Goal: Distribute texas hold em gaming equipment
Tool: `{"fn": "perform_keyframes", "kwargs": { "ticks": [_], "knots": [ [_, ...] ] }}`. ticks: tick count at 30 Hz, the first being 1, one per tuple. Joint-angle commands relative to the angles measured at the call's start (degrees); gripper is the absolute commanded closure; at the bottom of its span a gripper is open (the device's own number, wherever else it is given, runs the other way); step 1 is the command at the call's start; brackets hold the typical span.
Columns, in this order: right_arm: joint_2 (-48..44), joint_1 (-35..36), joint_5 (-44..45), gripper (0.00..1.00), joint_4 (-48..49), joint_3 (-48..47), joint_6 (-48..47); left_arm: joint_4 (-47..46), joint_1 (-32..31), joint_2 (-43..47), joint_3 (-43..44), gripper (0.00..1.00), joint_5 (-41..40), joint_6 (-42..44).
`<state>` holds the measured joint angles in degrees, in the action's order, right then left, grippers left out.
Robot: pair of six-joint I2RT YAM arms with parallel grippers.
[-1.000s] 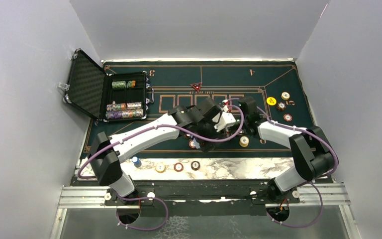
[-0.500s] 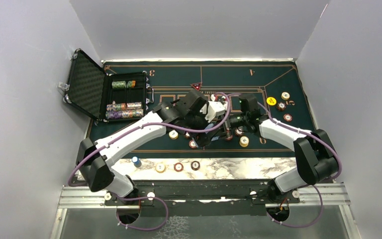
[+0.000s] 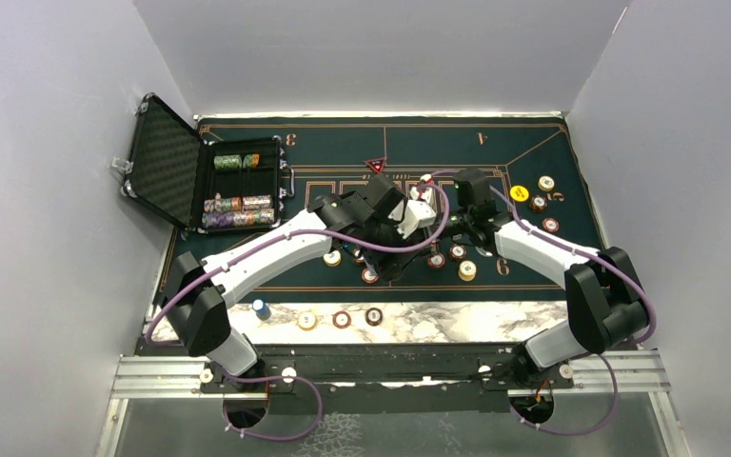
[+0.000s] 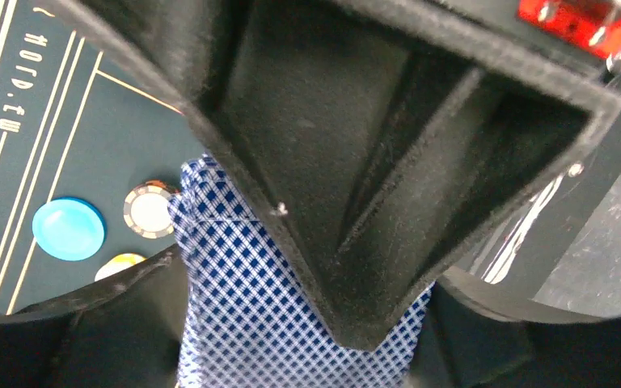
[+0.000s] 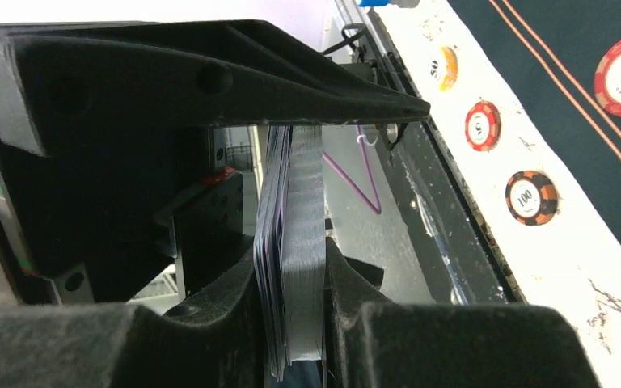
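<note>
Dark green felt mat [image 3: 343,143] with orange lines covers the table between grey walls, and a white marbled strip [image 3: 438,319] runs along its near edge. Over the mat's middle the two grippers meet.

The right gripper [image 5: 291,283] is clamped on a stack of blue-backed playing cards [image 5: 295,234], which stands edge-on between its fingers. The left gripper [image 4: 307,275] has a finger on either side of the cards' blue checked back. Whether they press on it I cannot tell.

On the near side of the grippers, round chips [image 3: 467,270] lie scattered on the felt, with a blue disc [image 4: 68,229] beside them. More chips sit near the mat's right edge and on the marbled strip. A red triangular marker [image 3: 375,166] lies just beyond the grippers.

The open black case [image 3: 167,162] stands at the mat's left edge, well apart from them. Past the marker the felt runs open to the back wall.
</note>
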<state>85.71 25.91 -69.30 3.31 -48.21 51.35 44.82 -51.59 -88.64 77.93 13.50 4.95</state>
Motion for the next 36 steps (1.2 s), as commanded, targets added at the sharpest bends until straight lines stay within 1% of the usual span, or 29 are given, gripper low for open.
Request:
{"fn": "perform_keyframes", "kwargs": {
  "ticks": [1, 3, 5, 6, 9, 10, 13, 14, 18, 21, 22, 24, 25, 26, 31, 34, 36],
  "knots": [
    [0.2, 0.5, -2.0, 0.99, -1.4, -2.1, -0.5, -1.2, -0.1, -0.1, 0.8, 0.25, -2.2, 1.6],
    [0.1, 0.5, -2.0, 0.99, -1.8, -2.0, -0.7, -1.2, -0.1, 0.6, 0.6, 0.34, -3.3, 2.3],
    [0.1, 0.6, -2.0, 0.99, -2.1, -1.8, -0.9, -1.1, -0.1, 1.2, 0.6, 0.35, -3.8, 2.7],
    [0.2, 0.6, -1.9, 0.99, -2.5, -1.7, -1.1, -1.1, -0.1, 1.4, 0.5, 0.32, -3.6, 2.8],
    [0.4, 0.8, -1.8, 0.99, -2.7, -1.9, -1.3, -1.1, -0.1, 1.6, 0.6, 0.17, -3.1, 2.9],
    [0.5, 1.0, -1.7, 0.99, -2.8, -2.0, -1.4, -1.2, -0.1, 1.5, 0.6, 0.14, -2.8, 2.8],
    [0.6, 1.2, -1.5, 0.99, -2.8, -2.2, -1.4, -1.2, -0.1, 1.0, 1.0, 0.11, -1.9, 2.4],
    [0.8, 1.3, -1.5, 0.99, -2.9, -2.2, -1.4, -1.2, -0.1, 0.8, 1.2, 0.13, -1.5, 2.4],
    [0.5, 1.4, -1.8, 0.99, -2.9, -2.3, -1.4, -1.2, -0.1, 0.6, 1.1, 0.36, -1.8, 2.7],
    [0.7, 1.5, -2.5, 0.99, -2.3, -2.3, -1.0, -1.3, -0.1, 1.0, 0.9, 0.56, -2.3, 3.2],
    [0.8, 1.5, -2.6, 0.99, -2.3, -2.4, -1.2, -1.3, -0.1, 1.1, 1.0, 0.63, -2.3, 3.4],
    [1.0, 1.5, -2.5, 0.98, -2.3, -2.5, -1.5, -1.2, -0.1, 1.2, 1.1, 0.84, -2.3, 3.7],
    [1.2, 1.5, -2.3, 0.96, -2.2, -2.6, -1.6, -1.3, -0.1, 1.4, 1.0, 0.94, -2.7, 3.4],
    [1.4, 1.5, -1.9, 0.92, -2.1, -2.6, -1.7, -1.3, -0.1, 1.5, 0.8, 1.0, -3.2, 3.1],
    [4.0, 1.5, -1.6, 0.73, 1.9, -2.9, -0.4, -1.9, -0.1, 1.1, -0.2, 1.0, -6.2, 2.0],
    [5.6, 1.5, -1.3, 0.7, 3.3, -3.4, -0.1, -2.3, -0.1, 1.1, -0.2, 1.0, -8.3, 1.4],
    [6.5, 1.5, -1.5, 0.61, 4.2, -3.6, 0.2, -3.0, -0.1, 1.4, -1.3, 1.0, -8.9, 1.5]
  ]
}}
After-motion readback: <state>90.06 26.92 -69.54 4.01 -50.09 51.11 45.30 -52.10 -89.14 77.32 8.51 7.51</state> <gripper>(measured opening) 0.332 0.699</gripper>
